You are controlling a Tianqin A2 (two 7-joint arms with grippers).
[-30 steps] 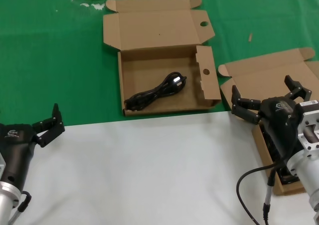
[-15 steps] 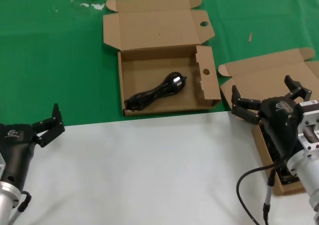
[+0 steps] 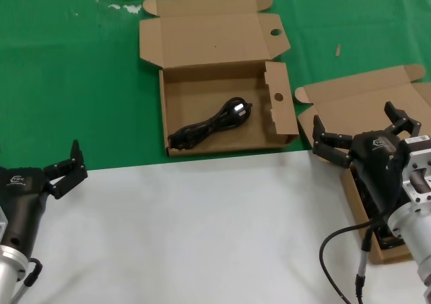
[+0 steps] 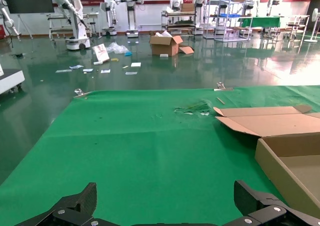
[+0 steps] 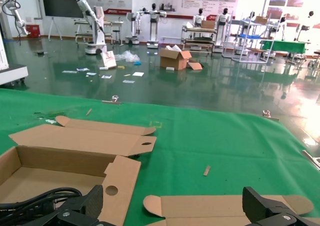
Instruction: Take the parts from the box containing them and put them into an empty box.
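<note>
The right gripper (image 3: 363, 137) is held with fingers spread wide above the source box (image 3: 350, 105), at the right of the holed box (image 3: 222, 115). One black cord (image 3: 209, 124) is seen lying inside the holed box (a looped bundle, near its front wall). The left gripper (image 3: 64, 169) is parked, also spread, well to the left of that box, over the white sheet (image 3: 202, 230).

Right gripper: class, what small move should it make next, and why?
Probably lower the right gripper into the plain cardboard box beneath it. Its jaws stand open and empty above that box, dark cords show inside near the arm, and one power cord already lies in the holed box. The left gripper waits, open.
</note>
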